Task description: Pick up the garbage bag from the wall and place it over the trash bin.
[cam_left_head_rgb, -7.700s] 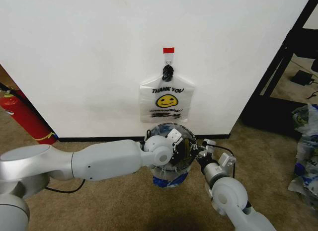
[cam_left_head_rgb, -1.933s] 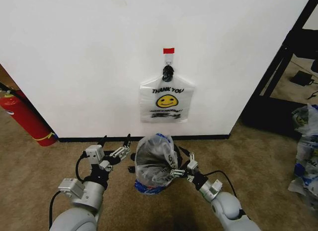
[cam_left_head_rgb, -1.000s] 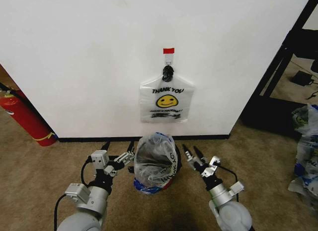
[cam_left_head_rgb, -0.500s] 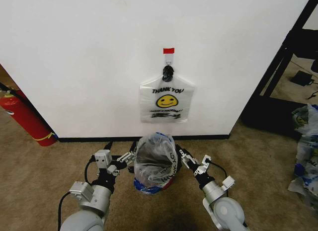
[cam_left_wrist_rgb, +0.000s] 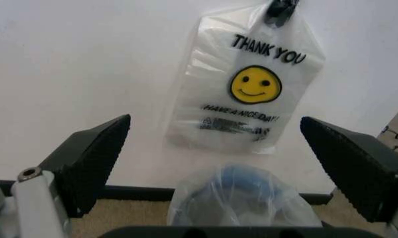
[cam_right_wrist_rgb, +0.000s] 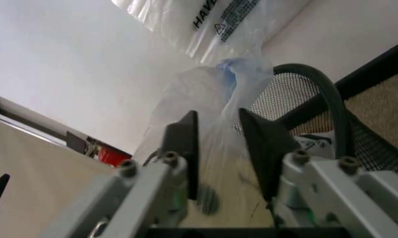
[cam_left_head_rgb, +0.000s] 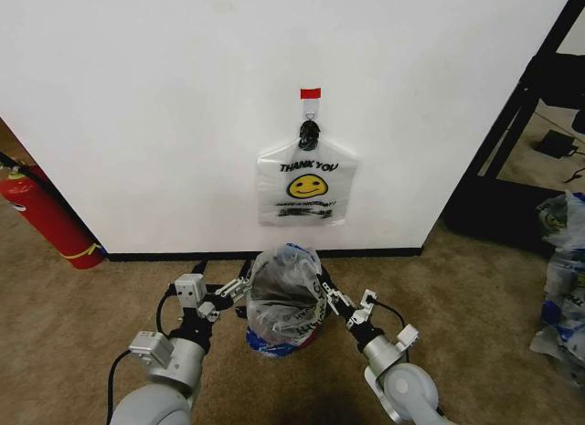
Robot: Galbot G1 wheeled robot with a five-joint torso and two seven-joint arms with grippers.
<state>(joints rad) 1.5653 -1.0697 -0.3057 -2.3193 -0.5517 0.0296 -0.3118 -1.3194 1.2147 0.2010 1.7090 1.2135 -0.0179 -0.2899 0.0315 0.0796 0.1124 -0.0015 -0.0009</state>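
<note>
Right hand (cam_left_head_rgb: 325, 292) has come back in to the trash bin (cam_left_head_rgb: 259, 336) after pulling away a moment ago. It now sits right at the bin's rim on the robot's right side. In the right wrist view its two fingers (cam_right_wrist_rgb: 183, 148) are nearly closed, with a thin fold of the garbage bag (cam_left_head_rgb: 283, 292) between them. So it looks like it is pinching the plastic again, maybe to tug that side lower over the rim.

Left hand (cam_left_head_rgb: 228, 286) has crept closer too. It hangs just beside the bin on the robot's left side. Its fingers are wide open and hold nothing.

Garbage bag is already off the wall (cam_left_head_rgb: 146, 105). It sits in the bin with its mouth open, and a blue patch shows near the top. The plastic puffs up above the rim, so it may not be fully pulled down yet.

Above the bin, another smiley bag (cam_left_head_rgb: 305, 184) hangs from the red-taped hook (cam_left_head_rgb: 311, 94) on the wall.
</note>
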